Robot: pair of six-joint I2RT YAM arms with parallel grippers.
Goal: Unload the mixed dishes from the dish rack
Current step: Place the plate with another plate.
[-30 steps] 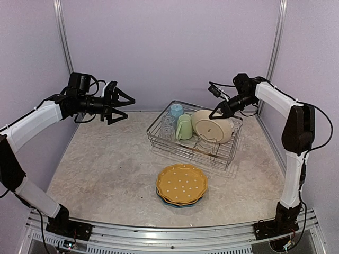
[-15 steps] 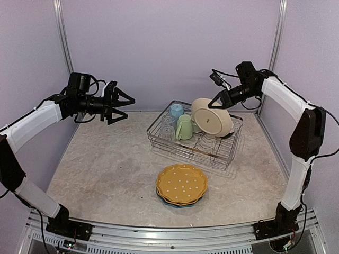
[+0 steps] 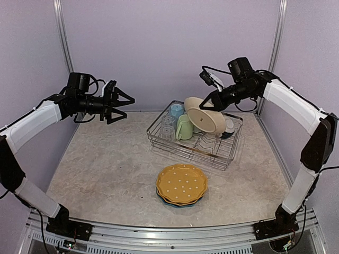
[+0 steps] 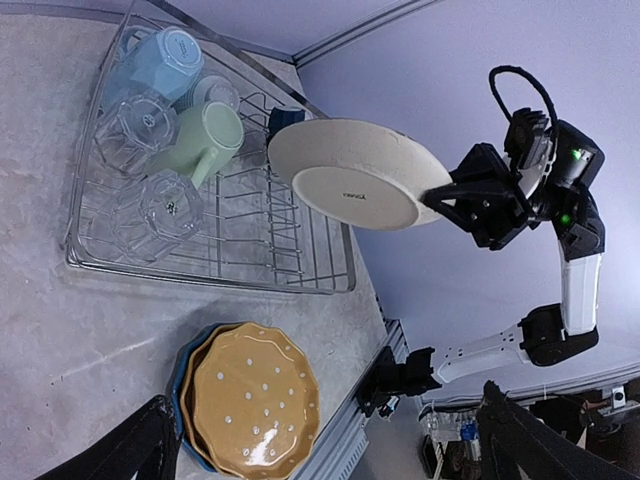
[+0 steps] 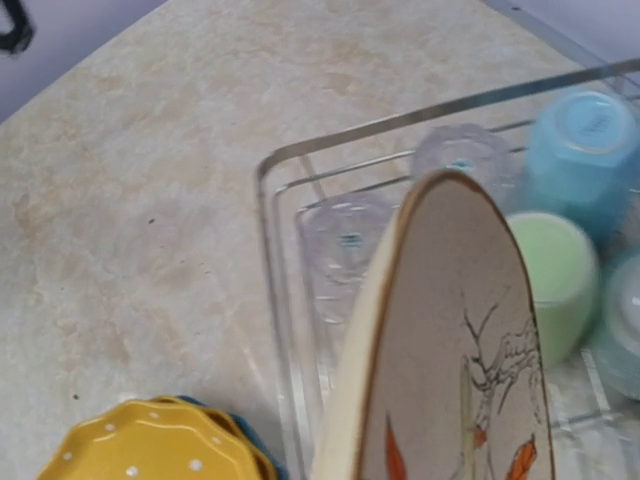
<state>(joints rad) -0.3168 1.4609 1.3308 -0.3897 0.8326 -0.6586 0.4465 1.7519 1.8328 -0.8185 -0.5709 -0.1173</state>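
Observation:
My right gripper [image 3: 215, 100] is shut on the rim of the cream bird-print plate [image 3: 204, 115] and holds it tilted in the air above the silver wire dish rack [image 3: 185, 151]. In the right wrist view the plate [image 5: 450, 340] fills the foreground and hides my fingers. In the rack's left end lie a pale green mug [image 3: 184, 127], a light blue mug [image 3: 176, 110] and clear glasses [image 3: 168, 127]. A dark bowl [image 3: 229, 127] sits behind the plate. My left gripper [image 3: 127, 100] is open and empty, high at the left.
A dotted yellow plate [image 3: 181, 183] lies stacked on a blue plate [image 3: 177, 203] on the table in front of the rack. The stack also shows in the left wrist view [image 4: 255, 400]. Upright prongs [image 3: 209, 143] stand in the rack's middle.
My right gripper has lifted the cream plate up out of the rack and carried it a little left. My left arm has not moved.

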